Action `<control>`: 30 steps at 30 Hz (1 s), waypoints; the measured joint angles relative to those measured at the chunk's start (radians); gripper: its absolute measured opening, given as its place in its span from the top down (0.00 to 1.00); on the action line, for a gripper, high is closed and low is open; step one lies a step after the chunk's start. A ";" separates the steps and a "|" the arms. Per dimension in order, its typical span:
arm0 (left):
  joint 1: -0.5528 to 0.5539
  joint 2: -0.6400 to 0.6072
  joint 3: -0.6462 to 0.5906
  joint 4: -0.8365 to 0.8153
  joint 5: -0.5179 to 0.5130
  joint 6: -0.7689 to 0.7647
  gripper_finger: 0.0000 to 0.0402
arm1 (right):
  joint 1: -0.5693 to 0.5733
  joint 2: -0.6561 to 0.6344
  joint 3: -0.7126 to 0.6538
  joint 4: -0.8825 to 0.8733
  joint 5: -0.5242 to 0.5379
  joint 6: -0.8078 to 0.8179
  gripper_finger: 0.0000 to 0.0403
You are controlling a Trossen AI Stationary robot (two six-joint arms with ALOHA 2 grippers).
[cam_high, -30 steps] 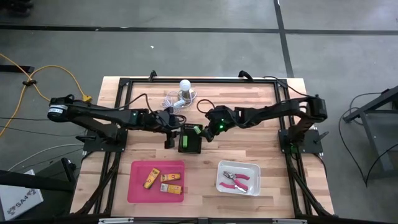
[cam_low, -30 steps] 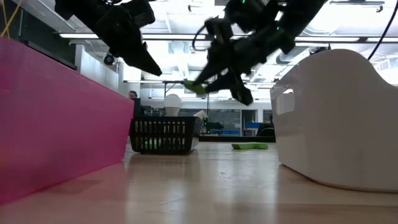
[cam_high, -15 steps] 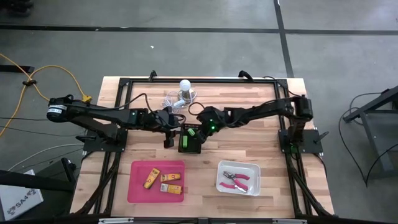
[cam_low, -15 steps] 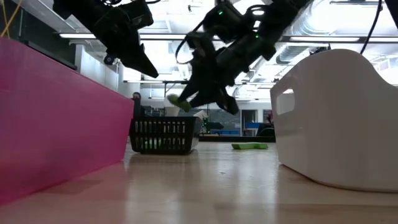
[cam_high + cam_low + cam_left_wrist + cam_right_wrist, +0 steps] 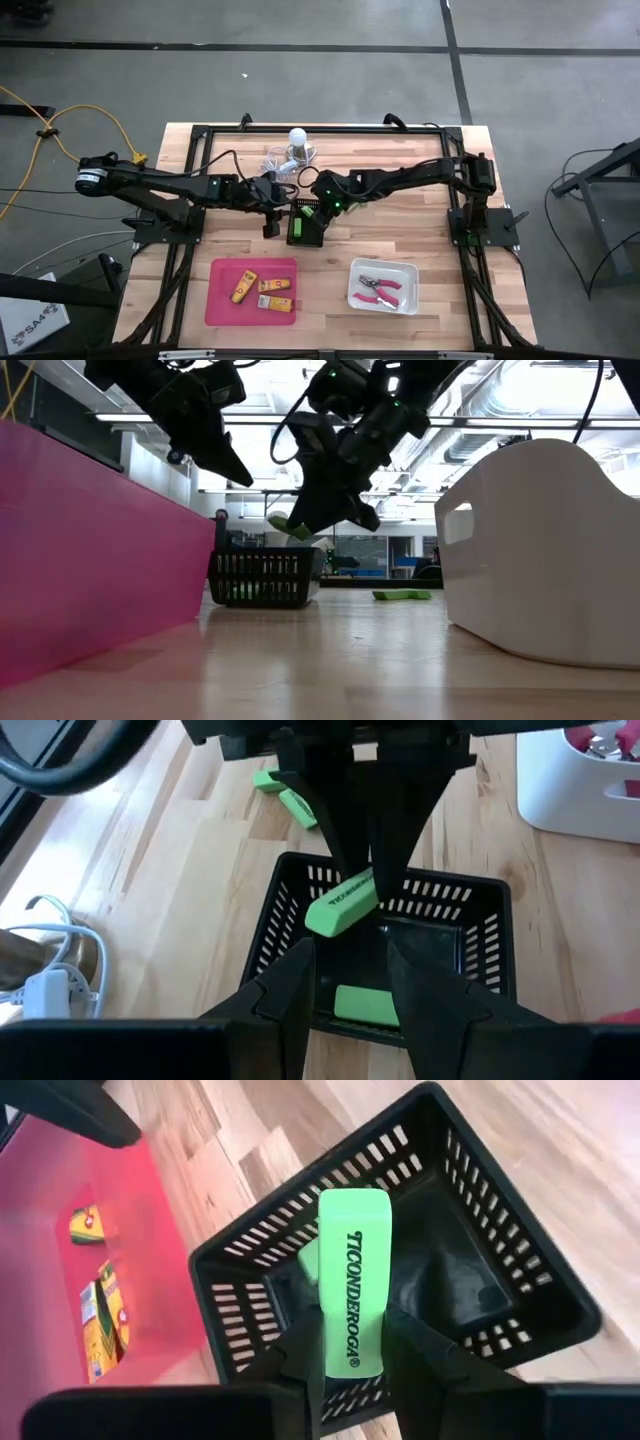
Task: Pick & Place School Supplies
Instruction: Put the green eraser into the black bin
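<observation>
Green eraser (image 5: 352, 1294), printed TICONDEROGA, sits clamped between the right gripper (image 5: 350, 1345) fingers (image 5: 300, 1355), which pinch its lower end so that most of its length projects beyond the tips. We read its long axis as running along the fingers' own direction, lettering lengthwise; in the low view the eraser (image 5: 288, 526) hangs tilted below the gripper (image 5: 310, 520). We place it above the black basket (image 5: 520, 1270), over the opening, clear of the floor, where a second green eraser (image 5: 366, 1004) already lies flat. In the high view the right gripper (image 5: 318, 196) is at the basket's (image 5: 306, 227) upper edge near table centre. Two more green erasers (image 5: 290, 798) lie on the wood beyond the basket. We note the left gripper (image 5: 350, 985) hovering just beside the basket with fingers apart, holding nothing. Nearer the front edge, the pink tray (image 5: 222, 297) holds yellow-orange crayon boxes (image 5: 274, 287), and the white bin (image 5: 400, 272) holds the pink-handled pliers (image 5: 382, 291).
</observation>
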 joint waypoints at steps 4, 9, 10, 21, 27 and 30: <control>0.000 -0.005 0.000 -0.004 0.000 0.000 0.69 | 0.000 0.013 0.031 -0.019 -0.002 -0.030 0.81; -0.001 -0.036 0.000 -0.013 0.001 -0.021 0.69 | 0.000 0.027 0.039 -0.047 0.003 -0.055 0.81; -0.001 -0.044 0.000 -0.019 0.001 -0.023 0.69 | 0.000 0.032 0.037 -0.054 -0.002 -0.054 0.81; -0.055 -0.075 0.000 -0.033 0.002 -0.036 0.69 | 0.000 0.047 0.037 -0.053 -0.007 -0.081 0.81; -0.065 -0.075 0.000 -0.032 -0.035 -0.035 0.69 | 0.000 0.047 0.036 -0.055 -0.010 -0.084 0.81; -0.064 -0.075 0.000 -0.032 -0.035 -0.034 0.69 | 0.000 0.047 0.036 -0.049 -0.005 -0.085 0.79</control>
